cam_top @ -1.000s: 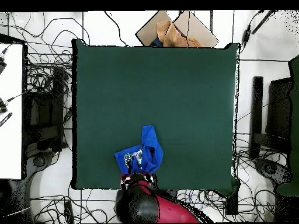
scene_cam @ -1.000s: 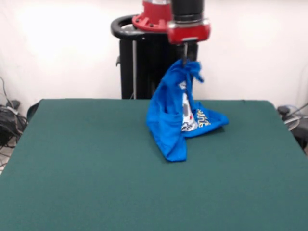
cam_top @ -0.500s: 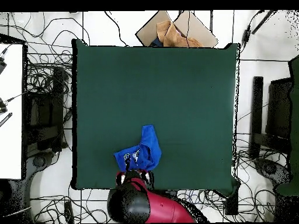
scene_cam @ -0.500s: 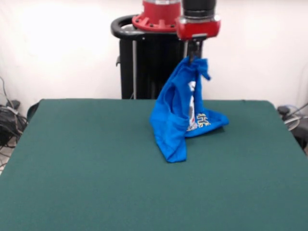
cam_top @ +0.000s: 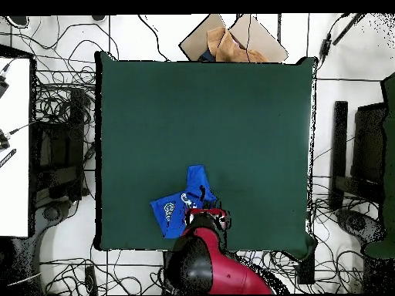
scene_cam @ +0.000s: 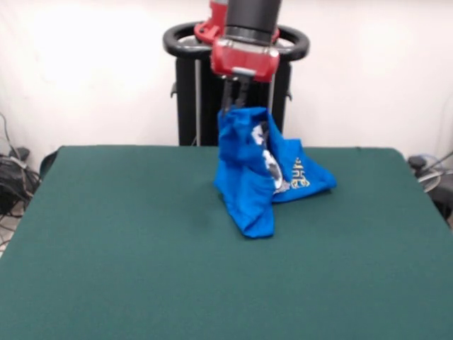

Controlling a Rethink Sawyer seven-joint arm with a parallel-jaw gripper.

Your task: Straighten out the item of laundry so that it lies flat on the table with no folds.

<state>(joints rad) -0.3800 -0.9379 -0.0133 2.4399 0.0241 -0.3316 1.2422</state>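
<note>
Shirt [scene_cam: 251,180] under claw [scene_cam: 232,105], on table [scene_cam: 127,241]

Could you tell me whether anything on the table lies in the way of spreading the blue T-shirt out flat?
Nothing visible does. The gripper already holds the T-shirt by its top edge, its lower part resting bunched on the table. The green cloth around it is bare in both views; the cardboard lies off the table.

The dark green felt-covered worktop [cam_top: 231,116] is lying bare across nearly all its surface in the overhead view, from nine o'clock through twelve to three. The only obstacle is sitting near the six o'clock edge: the crumpled bright blue T-shirt [scene_cam: 258,170], standing up as a peak, with the red and black arm's pincer [scene_cam: 233,99] hanging directly over it.
</note>
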